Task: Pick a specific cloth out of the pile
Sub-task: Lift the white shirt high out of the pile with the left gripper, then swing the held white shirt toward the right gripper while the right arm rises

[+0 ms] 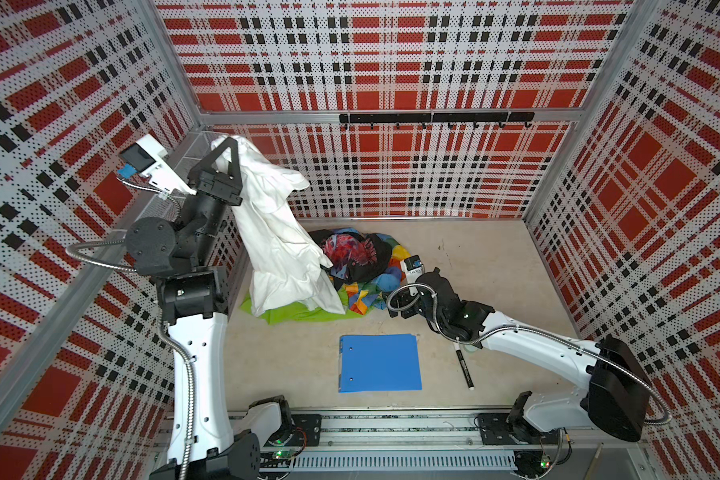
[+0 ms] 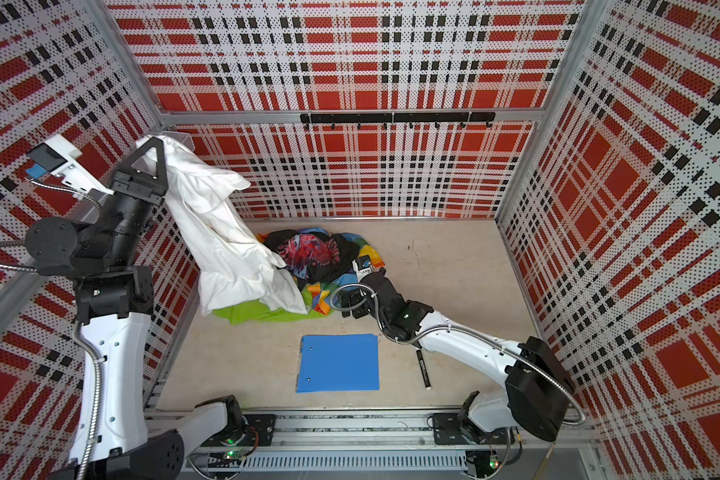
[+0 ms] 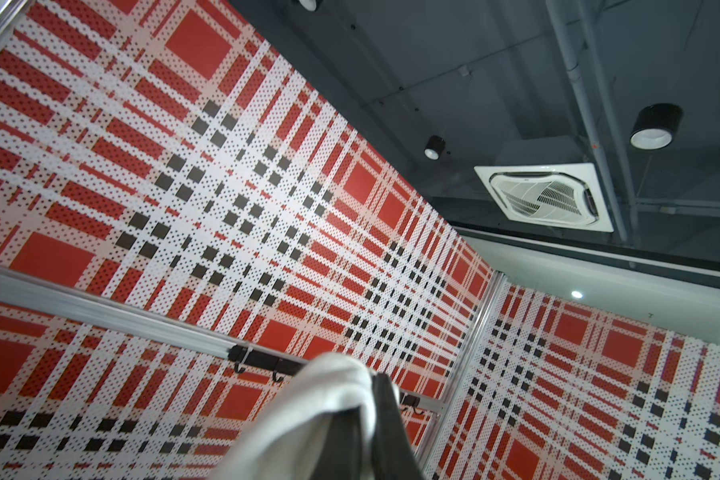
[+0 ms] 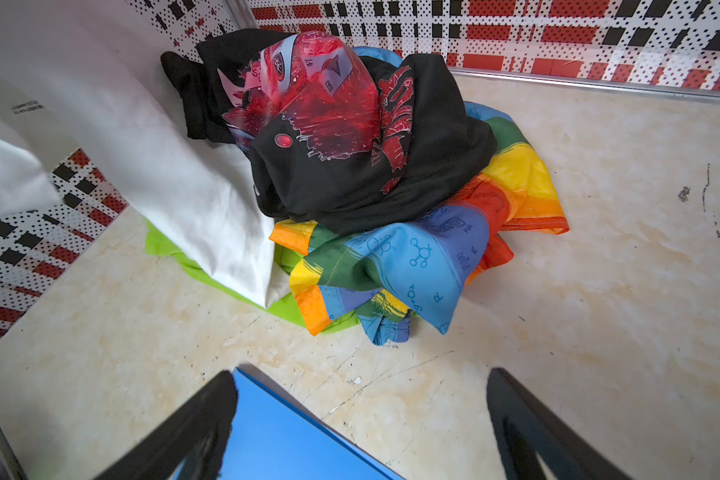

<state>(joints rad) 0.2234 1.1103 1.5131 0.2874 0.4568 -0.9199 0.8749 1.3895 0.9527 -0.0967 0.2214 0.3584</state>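
Beige tabletop [image 1: 495, 270] with pile [image 1: 362, 266], red-plaid walls [image 1: 391, 62]

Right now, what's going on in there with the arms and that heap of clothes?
The left gripper is shut on the white cloth and holds it high near the back-left corner. The cloth hangs down, and its lower end reaches the green cloth at the edge of the pile. The right gripper is open and empty, low beside the pile and near the folder.
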